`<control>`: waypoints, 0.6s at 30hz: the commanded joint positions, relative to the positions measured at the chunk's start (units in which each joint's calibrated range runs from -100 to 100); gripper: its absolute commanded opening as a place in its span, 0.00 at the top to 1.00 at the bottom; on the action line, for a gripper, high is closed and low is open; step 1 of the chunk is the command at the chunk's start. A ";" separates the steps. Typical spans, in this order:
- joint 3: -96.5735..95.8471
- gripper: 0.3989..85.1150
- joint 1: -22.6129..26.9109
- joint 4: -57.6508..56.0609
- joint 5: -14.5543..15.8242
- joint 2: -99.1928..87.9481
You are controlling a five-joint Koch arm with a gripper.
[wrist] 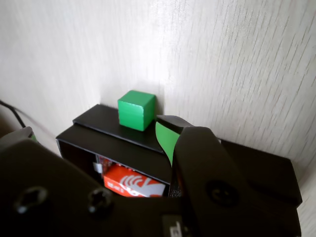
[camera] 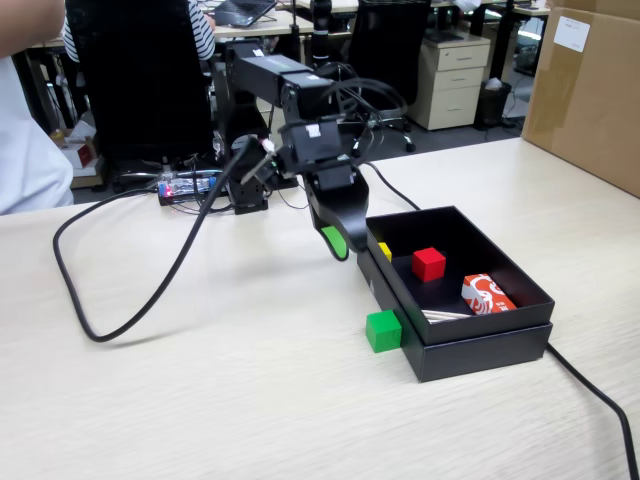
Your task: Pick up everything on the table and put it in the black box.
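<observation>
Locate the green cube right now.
In the fixed view the green cube sits on the table, against the black box's left outer wall near its front corner, outside the box.

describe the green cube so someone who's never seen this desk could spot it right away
On the beige wood-grain table sits a shallow black box. The green cube rests on the table just outside the box, against its wall. The red cube lies inside, and the gripper tip is a flat green pad.

Office seen from the fixed view. Beyond the counter (camera: 200, 400): black chair (camera: 140, 80) at far left, beige drawer unit (camera: 452, 80) further right, second dark chair (camera: 385, 50) beside it. Big brown cardboard box (camera: 585, 95) on the counter's right edge. Even, soft lighting.
</observation>
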 commanded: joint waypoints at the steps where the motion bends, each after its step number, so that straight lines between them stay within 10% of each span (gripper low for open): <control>1: 15.41 0.44 0.39 -3.10 0.73 12.17; 18: 25.65 0.44 2.78 -3.10 2.74 32.71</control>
